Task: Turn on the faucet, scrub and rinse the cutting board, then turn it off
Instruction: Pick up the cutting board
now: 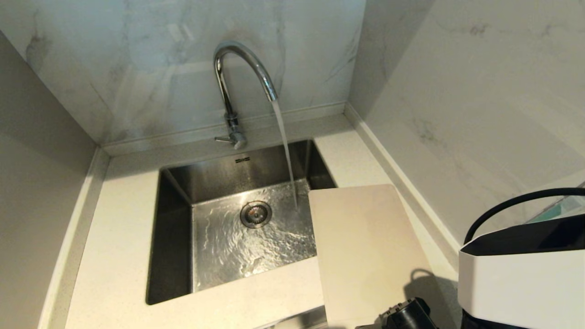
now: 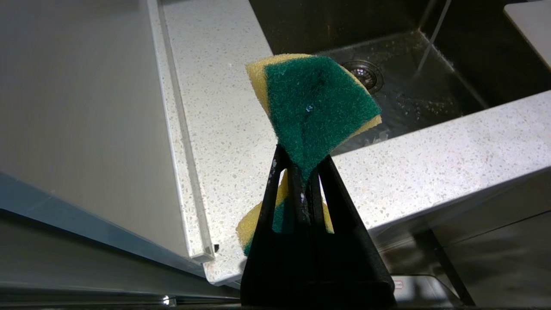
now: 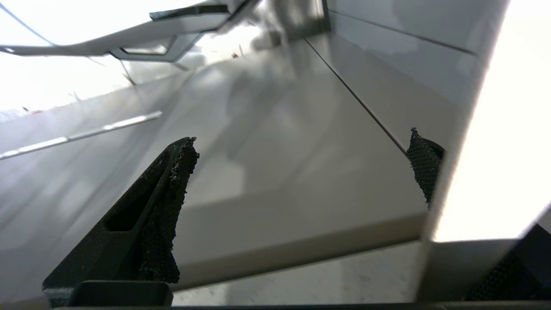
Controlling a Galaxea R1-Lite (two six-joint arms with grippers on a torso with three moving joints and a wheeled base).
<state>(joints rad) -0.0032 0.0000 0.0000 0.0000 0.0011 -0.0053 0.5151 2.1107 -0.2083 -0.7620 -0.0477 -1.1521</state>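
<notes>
The chrome faucet (image 1: pixel 237 68) stands behind the sink (image 1: pixel 173 205), and a stream of water runs from its spout into the basin. Its side lever (image 1: pixel 226 139) points left. The beige cutting board (image 1: pixel 365 246) lies flat on the counter to the right, its left edge overhanging the sink. A corner of the cutting board (image 2: pixel 531 26) shows in the left wrist view. My left gripper (image 2: pixel 303 168) is shut on a green-and-yellow sponge (image 2: pixel 314 103), held over the counter's near left part. My right gripper (image 3: pixel 301 163) is open and holds nothing; a pale slab (image 3: pixel 495 150) hides part of one finger.
Marble walls close in the counter (image 1: pixel 114 256) at the back and on the right. The right arm's white housing (image 1: pixel 521 274) and a black cable fill the lower right of the head view. A grey panel (image 2: pixel 77 107) borders the counter on the left.
</notes>
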